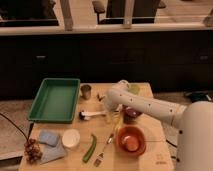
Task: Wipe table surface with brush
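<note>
From the single camera view, the bench [155,156] is a light tan wooden top, and the green tray [55,99] at its far left serves as the landmark. The brush [93,115] lies flat just right of the tray's near right corner, dark head toward the tray and white handle pointing away to the right. The pincer [109,111] hangs at the end of the white arm [150,105], further right of the tray and right at the handle's far end; whether it grips the handle, or how wide it stands, I cannot tell. A small metal cup [86,91] stands just off the tray's far right corner. Nearer the camera than the tray lie a blue sponge [48,138] on a grey cloth [52,154], a dark bunch of grapes [33,150] to their left, and a white round lid or bowl [71,138]. Further right of these are a green pepper [90,148], a yellow-handled fork [104,148], and an orange bowl [131,141] holding something round. A dark cup [131,114] sits beyond the bowl, partly under the arm.
</note>
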Motion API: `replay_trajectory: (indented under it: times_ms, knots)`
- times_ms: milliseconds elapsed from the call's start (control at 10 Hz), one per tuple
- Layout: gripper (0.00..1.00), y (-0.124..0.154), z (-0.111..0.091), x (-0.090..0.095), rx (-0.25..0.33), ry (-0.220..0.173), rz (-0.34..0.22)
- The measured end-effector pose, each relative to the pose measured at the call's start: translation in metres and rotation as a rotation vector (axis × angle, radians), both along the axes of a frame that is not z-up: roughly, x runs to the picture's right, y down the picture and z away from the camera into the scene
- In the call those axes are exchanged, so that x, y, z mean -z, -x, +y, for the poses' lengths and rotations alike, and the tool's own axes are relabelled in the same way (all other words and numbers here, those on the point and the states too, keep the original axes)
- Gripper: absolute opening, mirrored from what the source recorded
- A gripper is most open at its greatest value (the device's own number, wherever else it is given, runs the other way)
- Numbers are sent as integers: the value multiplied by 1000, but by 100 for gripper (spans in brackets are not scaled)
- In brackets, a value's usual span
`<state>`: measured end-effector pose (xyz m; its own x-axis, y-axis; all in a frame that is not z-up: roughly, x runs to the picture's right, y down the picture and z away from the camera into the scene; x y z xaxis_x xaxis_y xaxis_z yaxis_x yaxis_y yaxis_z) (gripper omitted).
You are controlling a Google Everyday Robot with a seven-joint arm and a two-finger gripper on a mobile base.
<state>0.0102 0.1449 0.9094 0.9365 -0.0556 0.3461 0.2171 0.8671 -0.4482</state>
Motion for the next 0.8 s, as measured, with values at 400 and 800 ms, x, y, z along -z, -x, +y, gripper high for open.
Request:
replay_trajectory:
  times_ms: [400, 800]
  knots:
    - [80, 0, 0, 0, 0, 0, 0]
    - [53, 0, 0, 0, 0, 0, 0]
